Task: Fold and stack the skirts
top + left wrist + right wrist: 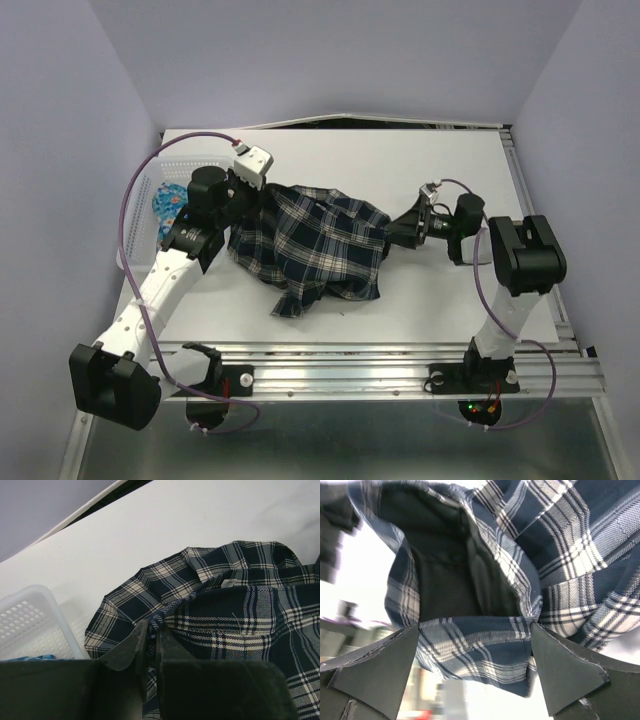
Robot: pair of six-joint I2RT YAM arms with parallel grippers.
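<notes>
The plaid skirt [315, 245] lies bunched in the middle of the table, partly lifted at its left and right edges. My left gripper [250, 197] is shut on its upper left edge; the left wrist view shows the jaws [152, 632] pinching a fold of plaid [240, 610]. My right gripper [392, 232] is at the skirt's right edge. In the right wrist view its fingers [380, 665] stand wide apart, with a hem band of plaid [475, 640] stretched between them. The blue floral skirt [168, 207] lies in the basket at the left, mostly hidden by the left arm.
The white lattice basket [180, 168] stands at the table's far left, beside the left gripper; its corner shows in the left wrist view [27, 620]. The white table [400, 160] ends at a metal rail on the right and at the front.
</notes>
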